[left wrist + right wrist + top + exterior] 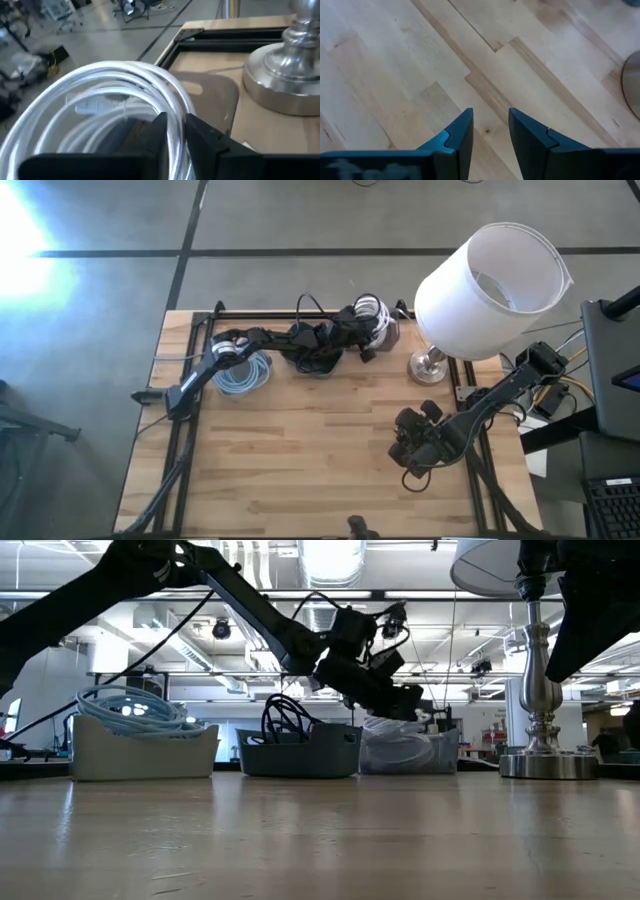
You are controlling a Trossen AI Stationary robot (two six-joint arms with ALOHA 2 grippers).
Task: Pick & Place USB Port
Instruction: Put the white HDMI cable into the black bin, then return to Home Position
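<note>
A coil of white USB cable (100, 80) lies in the far-right one of three small bins (375, 320) along the table's far edge. A white plug (87, 107) shows inside the coil. My left gripper (176, 132) reaches over this bin (410, 750), pointing nearly level toward the lamp, and is opening around a strand of the coil. My right gripper (490, 135) hangs open over bare wood (410, 455) near the table's right edge, with nothing between its fingers. My left gripper has a strand on the coil's right side (176, 145) between its two fingers (159, 131), which lie across it. The fingers come slanting slightly down from the table's left. The rest of the coil rests in the bin.
A bin of light blue cable (240, 372) and a dark bin of black cable (315, 358) stand to the left of the white coil. A lamp with a metal base (430, 365) and a large white shade (490, 285) stands just to its right. The near half of the wooden table (300, 460) is bare.
</note>
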